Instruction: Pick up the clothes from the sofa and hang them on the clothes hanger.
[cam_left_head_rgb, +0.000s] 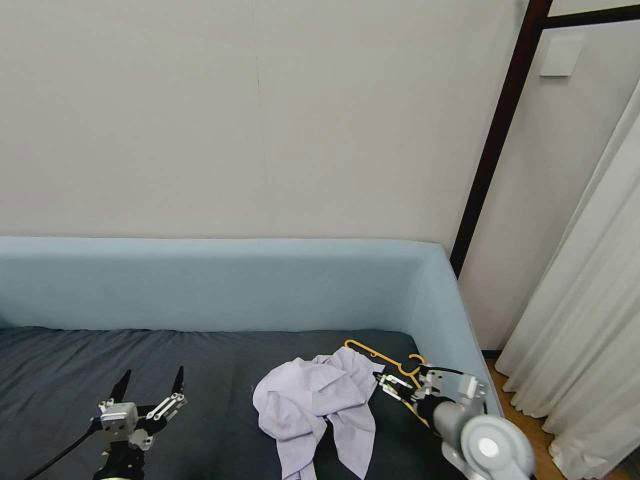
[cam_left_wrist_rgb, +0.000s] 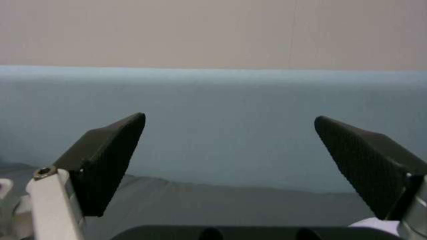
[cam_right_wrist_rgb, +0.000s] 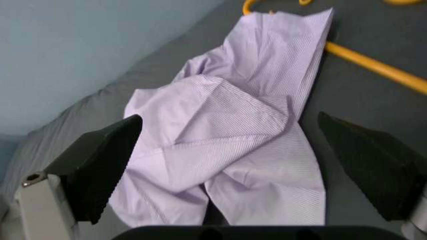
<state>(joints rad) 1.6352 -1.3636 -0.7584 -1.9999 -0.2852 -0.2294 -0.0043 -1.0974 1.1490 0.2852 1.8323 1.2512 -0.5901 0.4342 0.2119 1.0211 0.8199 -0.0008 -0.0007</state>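
Note:
A crumpled lavender striped shirt (cam_left_head_rgb: 315, 405) (cam_right_wrist_rgb: 227, 135) lies on the dark grey seat of the sofa (cam_left_head_rgb: 60, 365). Beside it is a yellow clothes hanger (cam_left_head_rgb: 385, 358) (cam_right_wrist_rgb: 373, 67), one end tucked under the cloth. My right gripper (cam_left_head_rgb: 392, 385) (cam_right_wrist_rgb: 228, 119) hovers just right of the shirt, open and pointed at it, holding nothing. Over the seat well to the shirt's left, my left gripper (cam_left_head_rgb: 153, 372) (cam_left_wrist_rgb: 228, 120) is open and empty, facing the light blue backrest (cam_left_wrist_rgb: 220, 140).
The sofa's light blue right armrest (cam_left_head_rgb: 450, 320) rises close behind my right arm. Past it are a dark door frame (cam_left_head_rgb: 495, 140), a white curtain (cam_left_head_rgb: 590, 350) and a strip of wooden floor (cam_left_head_rgb: 512, 405). A plain wall stands behind the sofa.

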